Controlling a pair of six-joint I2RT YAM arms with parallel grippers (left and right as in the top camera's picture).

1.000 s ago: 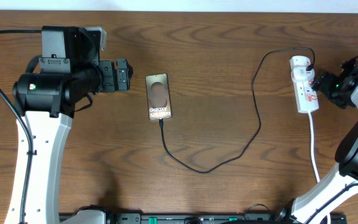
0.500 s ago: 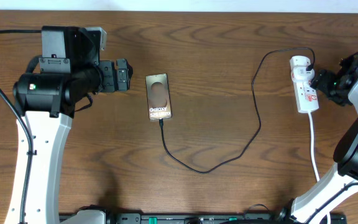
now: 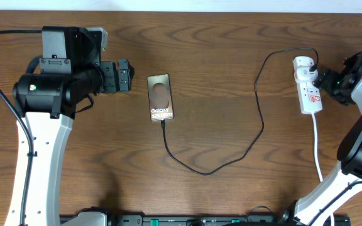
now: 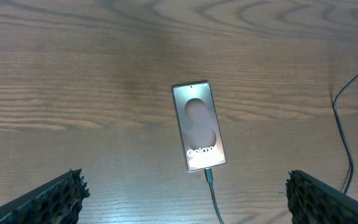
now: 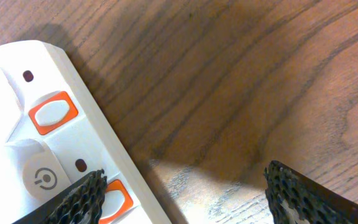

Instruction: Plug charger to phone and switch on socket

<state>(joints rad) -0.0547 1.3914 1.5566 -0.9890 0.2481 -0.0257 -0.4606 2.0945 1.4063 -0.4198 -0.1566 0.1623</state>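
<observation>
— What lay under the left hand (image 4: 184, 186)?
— A phone (image 4: 197, 127), flat on the wooden desk (image 4: 73, 81), face up, a little tilted, with white "Galaxy" lettering near its lower end.
— And the charger (image 4: 215, 199)?
— Its plug tip met the phone's lower edge, and the thin black cable ran from there down out of view. Another stretch of it curved along the right side, well apart from the phone.
— How did the hand stand?
— Wide open. Its two dark fingers (image 4: 55, 199) sat in the bottom corners, one on each side, touching nothing, with the phone's lower end and the cable between them.
</observation>
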